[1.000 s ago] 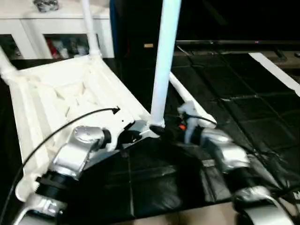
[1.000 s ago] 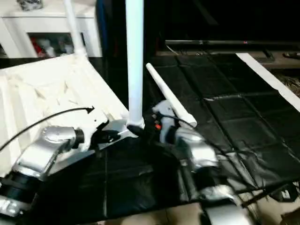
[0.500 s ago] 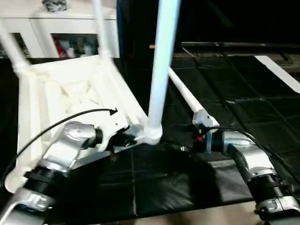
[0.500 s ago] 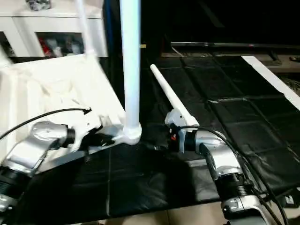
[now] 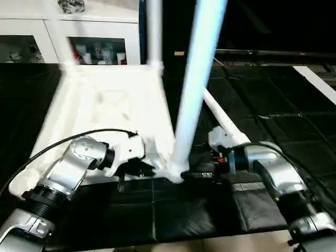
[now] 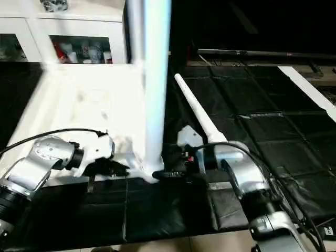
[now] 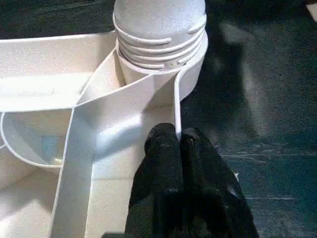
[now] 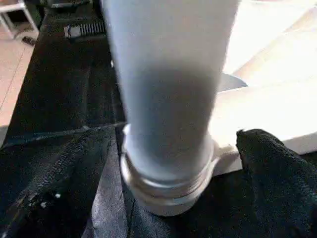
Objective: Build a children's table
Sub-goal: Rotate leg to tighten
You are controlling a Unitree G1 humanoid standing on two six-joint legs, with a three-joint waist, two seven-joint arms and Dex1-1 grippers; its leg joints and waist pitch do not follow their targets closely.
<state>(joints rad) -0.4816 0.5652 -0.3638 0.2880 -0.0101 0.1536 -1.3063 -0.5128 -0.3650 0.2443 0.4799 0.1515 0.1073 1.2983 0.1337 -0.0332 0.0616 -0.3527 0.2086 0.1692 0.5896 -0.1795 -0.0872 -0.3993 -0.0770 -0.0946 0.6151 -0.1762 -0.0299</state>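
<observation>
While left gripper (image 7: 179, 144) pinches tabletop rim (image 7: 176, 106)

From my station I saw a table top covered with a black sheet, its creases running in a grid. At the far left stood a white cabinet (image 5: 52, 37) with glass doors, small colourful items on its shelf behind the glass, and a dark cluttered object (image 5: 72, 6) on its top. A white strip ran diagonally along the far right of the sheet. Beyond the sheet the room was dark, crossed by a low horizontal bar (image 5: 273, 52).
</observation>
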